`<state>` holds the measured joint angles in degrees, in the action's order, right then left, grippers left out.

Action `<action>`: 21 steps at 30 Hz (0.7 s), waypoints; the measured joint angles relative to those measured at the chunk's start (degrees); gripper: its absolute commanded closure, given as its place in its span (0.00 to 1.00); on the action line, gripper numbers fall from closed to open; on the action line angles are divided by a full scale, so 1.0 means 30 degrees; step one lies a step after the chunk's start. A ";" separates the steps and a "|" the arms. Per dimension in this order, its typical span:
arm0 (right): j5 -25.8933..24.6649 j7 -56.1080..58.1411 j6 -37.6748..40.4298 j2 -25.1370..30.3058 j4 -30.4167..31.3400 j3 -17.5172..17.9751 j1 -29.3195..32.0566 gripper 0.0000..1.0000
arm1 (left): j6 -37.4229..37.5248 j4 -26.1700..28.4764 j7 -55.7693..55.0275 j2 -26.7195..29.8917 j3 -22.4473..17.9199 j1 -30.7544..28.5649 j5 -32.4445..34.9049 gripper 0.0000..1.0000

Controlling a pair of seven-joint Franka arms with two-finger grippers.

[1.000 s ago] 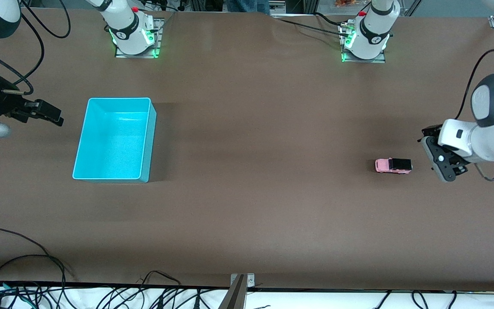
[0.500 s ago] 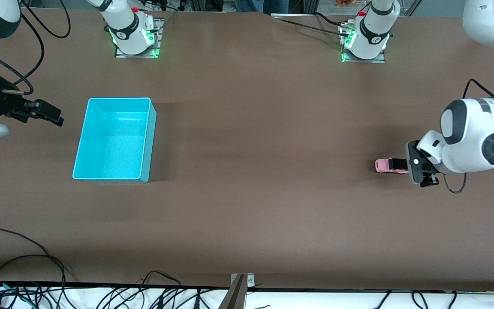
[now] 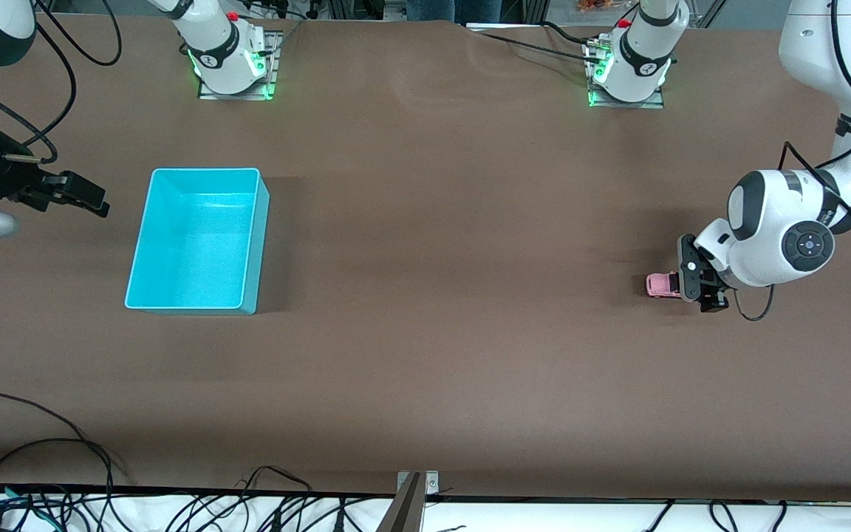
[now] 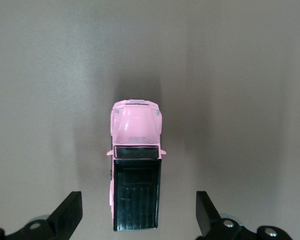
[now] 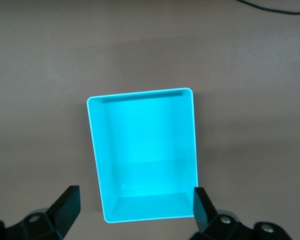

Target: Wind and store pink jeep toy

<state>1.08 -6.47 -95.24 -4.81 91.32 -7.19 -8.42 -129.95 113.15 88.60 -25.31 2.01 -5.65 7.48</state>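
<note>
Brown tabletop (image 3: 425, 295) fills the scene, with cables along its near edge. Toward the left arm's end sits the pink jeep toy (image 3: 662, 284), its black rear section hidden under the left gripper (image 3: 695, 284), which hangs just over it. The left wrist view shows that gripper's fingers (image 4: 67, 215) spread apart on either side of the jeep's black roof, not touching it. Toward the right arm's end stands a turquoise bin (image 3: 257, 244). Beside it the right gripper (image 3: 89, 199) waits, fingers (image 5: 65, 205) apart.
</note>
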 measured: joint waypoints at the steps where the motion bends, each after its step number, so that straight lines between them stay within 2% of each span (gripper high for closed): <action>1: 0.0000 0.0000 0.0000 0.0000 0.0000 0.0000 0.0000 0.00 | -0.0257 0.0167 0.0016 -0.0009 0.0000 0.0000 0.0032 0.00; 6: 0.0000 0.0000 0.0000 0.0000 0.0000 0.0000 0.0000 0.00 | -0.1472 0.1128 0.0072 -0.0135 0.0000 0.0000 0.0079 0.00; 8: 0.0000 0.0000 0.0000 -0.0001 0.0000 0.0000 0.0000 0.00 | -0.1824 0.1346 0.0122 -0.0221 0.0000 0.0000 0.0189 0.05; 10: 0.0000 0.0000 0.0000 0.0000 0.0000 0.0000 0.0000 0.00 | -0.2027 0.1412 0.0141 -0.0292 0.0000 0.0000 0.0604 0.19; 12: 0.0000 0.0000 0.0000 0.0000 0.0000 0.0000 0.0000 0.00 | -0.2205 0.1411 0.0141 -0.0318 0.0000 0.0000 0.1001 0.39; 16: 0.0000 0.0000 0.0000 0.0000 0.0000 0.0000 0.0000 0.00 | -0.2571 0.1411 0.0195 -0.0319 0.0001 0.0000 0.1553 0.70; 17: 0.0000 0.0000 0.0000 0.0000 0.0000 0.0000 0.0000 0.00 | -0.2597 0.1410 0.0217 -0.0320 0.0001 0.0000 0.1689 0.75; 21: 0.0000 0.0000 0.0000 -0.0001 0.0000 0.0000 0.0000 0.00 | -0.2684 0.1409 0.0253 -0.0357 0.0009 0.0000 0.2033 0.79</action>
<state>1.07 -6.47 -95.24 -4.81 91.32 -7.19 -8.42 -138.00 117.37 89.36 -26.39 2.04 -5.65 13.58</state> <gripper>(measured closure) 0.000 0.427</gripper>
